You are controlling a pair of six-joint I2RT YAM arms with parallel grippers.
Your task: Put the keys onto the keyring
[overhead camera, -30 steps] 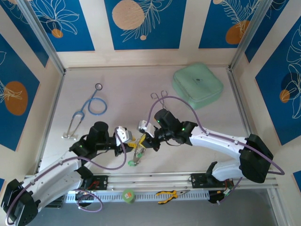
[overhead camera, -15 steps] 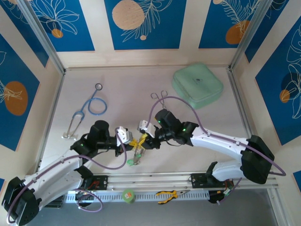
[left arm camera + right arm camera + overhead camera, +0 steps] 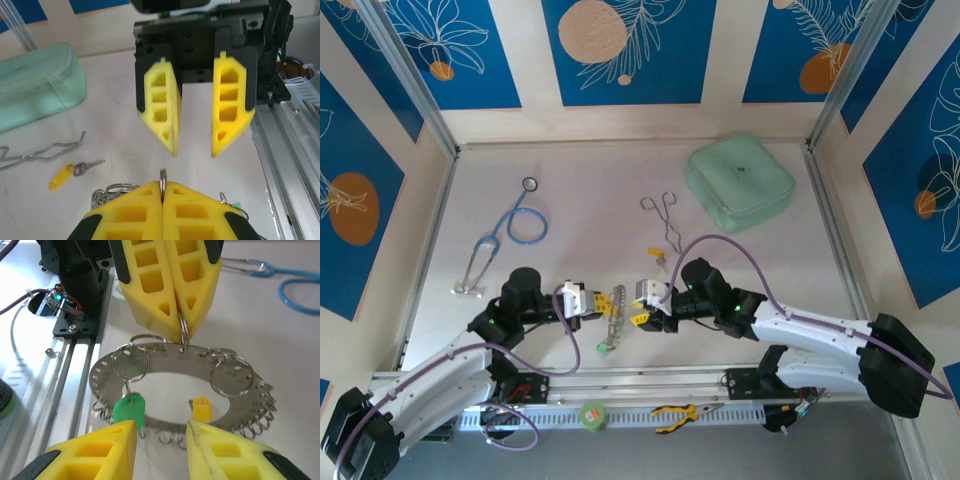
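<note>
At the lower centre of the overhead view, the keyring [image 3: 612, 320] is held above the table just ahead of the arm bases, between the two grippers. Seen from the right wrist, it is a flat perforated plate fringed with small loops. A green key [image 3: 129, 410] and a yellow key [image 3: 201, 409] are already hung from it. One split ring [image 3: 184, 335], standing up from the far rim, is pinched by the left gripper [image 3: 177, 326]. Its jaws are closed tight upon the ring, and no gap is seen between the pads. The right gripper [image 3: 194, 150] is held just short of the plate, its jaws standing roughly half apart with nothing between them.

Against a second ago, a handover is noted: the left jaws have been closed, the right jaws have been released, and the right arm has been drawn back toward the lower right of the overhead view. The keyring is thus judged to be steadied by the left arm alone, the right being freed to fetch.

A loose yellow key [image 3: 658, 256] — uncovered by that retreat — lies just above the right gripper and below the forceps [image 3: 665, 213]. Well apart are the stethoscope [image 3: 510, 228] at upper left and the green pouch [image 3: 740, 183] at upper right. At least one key is judged still to be threaded.
</note>
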